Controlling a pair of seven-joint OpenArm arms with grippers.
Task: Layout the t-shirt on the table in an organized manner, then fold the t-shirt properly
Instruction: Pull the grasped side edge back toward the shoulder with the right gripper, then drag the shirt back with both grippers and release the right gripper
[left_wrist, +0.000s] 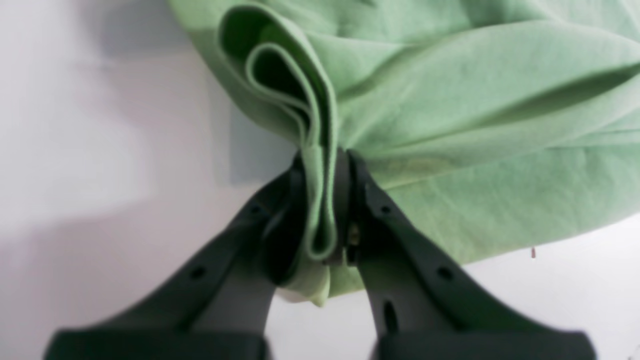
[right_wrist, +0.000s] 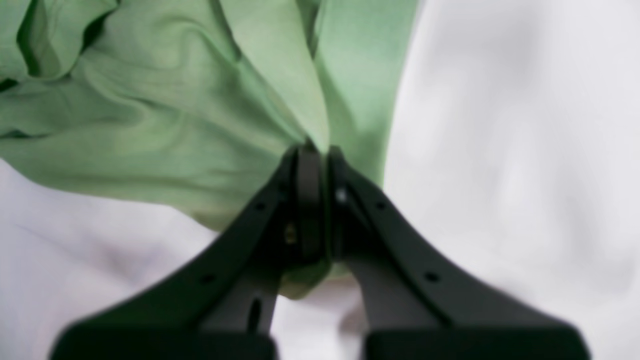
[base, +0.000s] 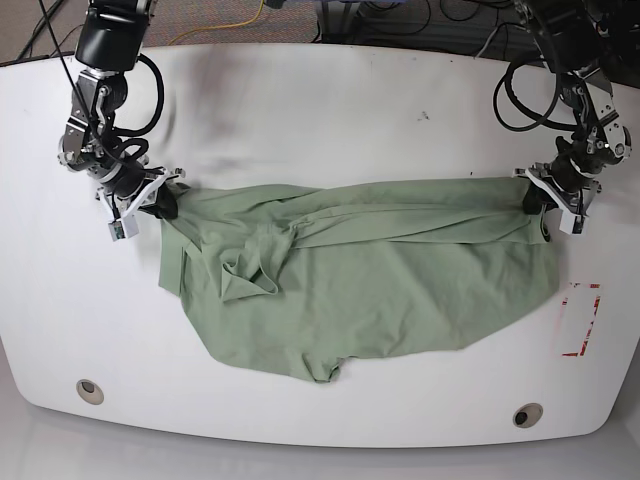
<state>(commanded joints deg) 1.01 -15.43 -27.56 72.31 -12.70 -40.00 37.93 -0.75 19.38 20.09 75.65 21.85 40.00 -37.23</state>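
We saw the t-shirt (base: 380, 290) stretched across the table (base: 320, 110), the left gripper (left_wrist: 325, 165) pinching its right edge and the right gripper (right_wrist: 320, 150) pinching its left.

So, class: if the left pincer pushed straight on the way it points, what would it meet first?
The shirt. The left pincer is already shut on a folded edge, and bunched green cloth lies directly ahead; how far it extends is unclear.

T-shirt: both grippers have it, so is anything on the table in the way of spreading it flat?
Nothing visible. The t-shirt hangs stretched between the left gripper and right gripper over bare table.
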